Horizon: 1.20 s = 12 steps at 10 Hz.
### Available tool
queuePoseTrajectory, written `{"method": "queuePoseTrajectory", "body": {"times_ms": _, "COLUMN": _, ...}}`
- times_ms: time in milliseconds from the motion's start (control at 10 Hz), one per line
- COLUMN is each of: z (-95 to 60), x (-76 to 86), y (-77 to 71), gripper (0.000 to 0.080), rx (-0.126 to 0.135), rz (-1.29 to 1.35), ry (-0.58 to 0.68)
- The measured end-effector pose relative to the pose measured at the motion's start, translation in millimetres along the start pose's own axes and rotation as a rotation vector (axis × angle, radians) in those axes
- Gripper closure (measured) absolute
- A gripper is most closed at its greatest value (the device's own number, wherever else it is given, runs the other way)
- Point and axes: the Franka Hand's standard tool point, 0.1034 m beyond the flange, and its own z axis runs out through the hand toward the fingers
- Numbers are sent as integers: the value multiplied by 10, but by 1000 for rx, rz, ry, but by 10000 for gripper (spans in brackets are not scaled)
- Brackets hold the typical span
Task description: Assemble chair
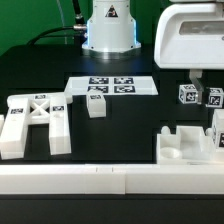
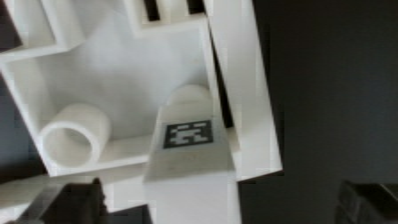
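Hovering at the exterior view's right, my gripper (image 1: 205,76) hangs with its jaws spread wide and nothing between them. Behind it, on the black table (image 1: 140,125), stand two cubes (image 1: 187,95), each showing a tag, and I touch neither.

Nearer, still on the right, sits the notched block (image 1: 188,145), with a tagged slab (image 1: 218,128) at its right side, cut off by the picture's edge. In the wrist view my dark fingertips (image 2: 50,200) show in the two corners. Beneath them lies a white part with a round socket (image 2: 75,135) and a tagged slab (image 2: 187,160) against it.

The X-frame (image 1: 35,120) lies well apart at the exterior view's left. A small block (image 1: 97,103) stands just beside the marker board (image 1: 113,85), on its near side. A white rail (image 1: 90,180) runs along the near edge.
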Motion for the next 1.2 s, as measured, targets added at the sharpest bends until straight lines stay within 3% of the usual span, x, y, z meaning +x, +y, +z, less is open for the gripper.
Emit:
{"method": "queuePoseTrajectory", "body": {"times_ms": 100, "z": -17, "x": -71, "y": 44, "gripper": 151, "rx": -3, "rz": 35, "ry": -10}}
{"method": "queuePoseTrajectory", "body": {"times_ms": 600, "z": -3, "x": -94, "y": 102, "gripper": 151, "rx": 1, "rz": -30, "ry": 12}}
{"method": "queuePoseTrajectory", "body": {"times_ms": 900, "z": -55, "x": -520, "y": 647, "gripper": 151, "rx": -2, "rz": -180, "ry": 35}}
{"method": "queuePoseTrajectory", "body": {"times_ms": 1000, "z": -80, "x": -514, "y": 744, "gripper": 151, "rx": -5, "rz": -173, "ry": 35}}
{"method": "queuePoseTrajectory", "body": {"times_ms": 1200, "z": -69, "x": -514, "y": 756, "gripper": 151, "rx": -6, "rz": -171, "ry": 38}}
